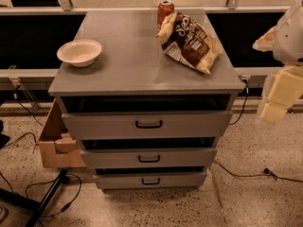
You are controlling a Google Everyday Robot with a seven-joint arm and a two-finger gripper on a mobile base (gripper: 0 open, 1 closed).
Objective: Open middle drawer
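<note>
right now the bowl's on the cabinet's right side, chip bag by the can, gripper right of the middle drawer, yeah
No: camera view shows the bowl on the left side of the cabinet. The chip bag is by the can, and the gripper is right of the middle drawer.

Cabinet top (132, 65): white bowl (79, 52) upper left, soda can (165, 9) top centre, chip bag (189, 40) against it. Cardboard box (53, 143) on floor lower left, cables (246, 171) nearby.

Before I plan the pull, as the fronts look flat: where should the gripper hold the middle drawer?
On the middle drawer, grip the black bar handle from straight in front: the flat front offers no other hold. The gripper is at the picture's right edge.
</note>
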